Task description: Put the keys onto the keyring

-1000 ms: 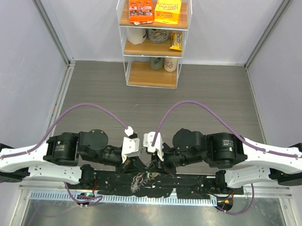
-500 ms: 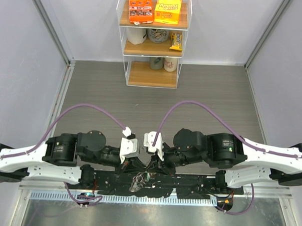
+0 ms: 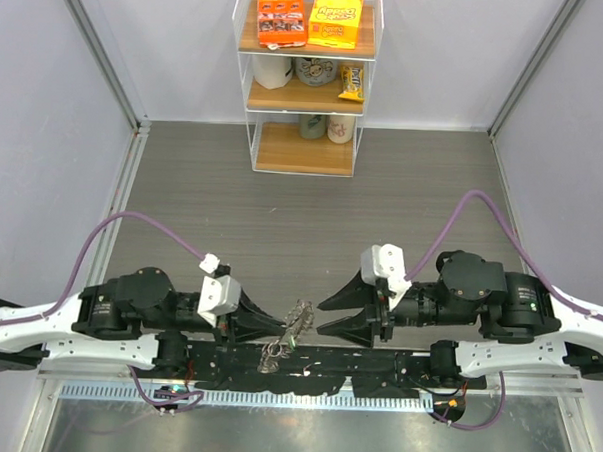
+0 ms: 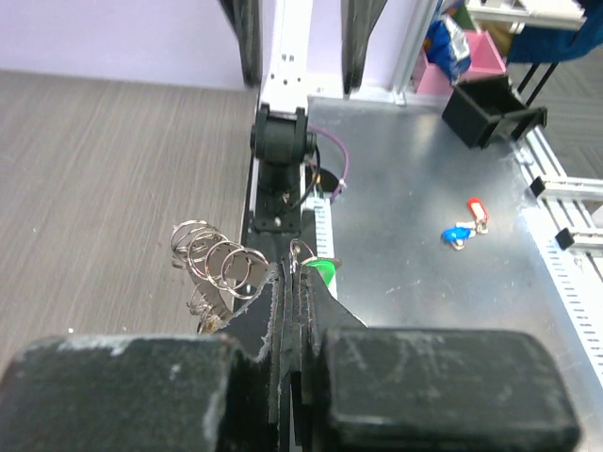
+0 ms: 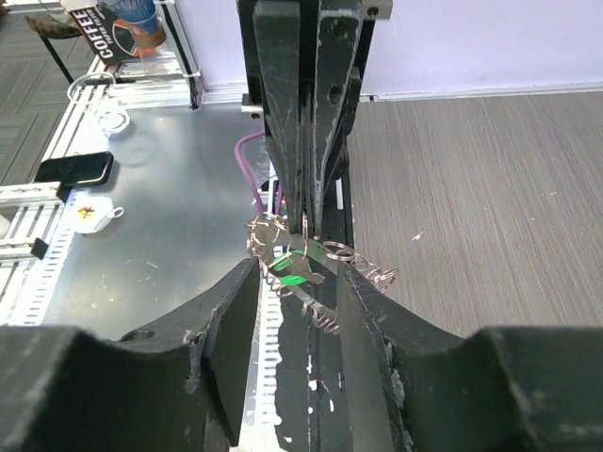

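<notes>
the left claw (image 4: 292, 282) is clamped shut and holds the bunch up off the worktop (image 3: 312, 216), over the near edge between the two arm bases. it seems to pinch the keyring (image 4: 219, 266) where the green key (image 5: 292, 266) hangs, though the exact spot is hidden by its own fingers. the right claw (image 3: 325, 321) faces it with its fingers spread. the bunch sits between them and they touch nothing i can see.

as i judge it, the step in hand is the threading of the green key. whether its hole is already fully on the wire or only hooked at the split is too small to tell. the next move calls for the right claw to close on the key's head or blade, and not on the loose loops. it then has to slide the key round the coil while the left claw keeps the ring steady.

the keyring's loops trail off sideways from the left claw's tips, their line running across the gap and not towards either arm. the green key has its head close under those tips. its blade, the long axis, slopes down and towards the right claw.
</notes>
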Controlling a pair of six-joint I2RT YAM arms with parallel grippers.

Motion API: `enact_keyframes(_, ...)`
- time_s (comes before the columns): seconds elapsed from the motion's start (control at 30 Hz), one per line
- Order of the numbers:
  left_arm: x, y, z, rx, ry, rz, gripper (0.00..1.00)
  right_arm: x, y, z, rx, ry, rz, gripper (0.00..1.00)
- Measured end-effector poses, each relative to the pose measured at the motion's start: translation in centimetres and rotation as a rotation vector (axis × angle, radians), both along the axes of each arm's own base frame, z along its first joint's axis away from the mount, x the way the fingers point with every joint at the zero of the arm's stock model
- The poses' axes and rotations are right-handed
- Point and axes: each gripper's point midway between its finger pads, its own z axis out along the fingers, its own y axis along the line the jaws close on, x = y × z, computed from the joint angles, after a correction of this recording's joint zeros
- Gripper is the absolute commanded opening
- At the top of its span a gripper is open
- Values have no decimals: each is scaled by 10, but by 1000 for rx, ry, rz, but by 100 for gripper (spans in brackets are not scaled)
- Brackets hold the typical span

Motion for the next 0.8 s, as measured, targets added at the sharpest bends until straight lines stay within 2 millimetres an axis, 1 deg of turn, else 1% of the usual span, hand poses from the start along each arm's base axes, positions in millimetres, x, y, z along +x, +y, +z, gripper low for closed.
enact_keyframes(0.07,0,1,8,-46,-7,0,0,1,5,-2,-6,-9,0,44)
enact_keyframes(0.2,0,1,26,-138,-24,0,0,2,18,-13,-41,-18,2,44)
enact_keyframes(0.33,1,1,34,-193,-37,0,0,3,27,-28,-84,-18,4,43)
enact_keyframes(0.6,1,-1,45,-248,-45,0,0,2,33,-17,-39,-21,12,40)
enact_keyframes(0.73,1,-2,48,-266,-48,-2,0,1,34,-14,-25,-17,12,35)
enact_keyframes(0.8,0,-2,48,-270,-49,-5,0,2,34,-13,-23,-16,10,30)
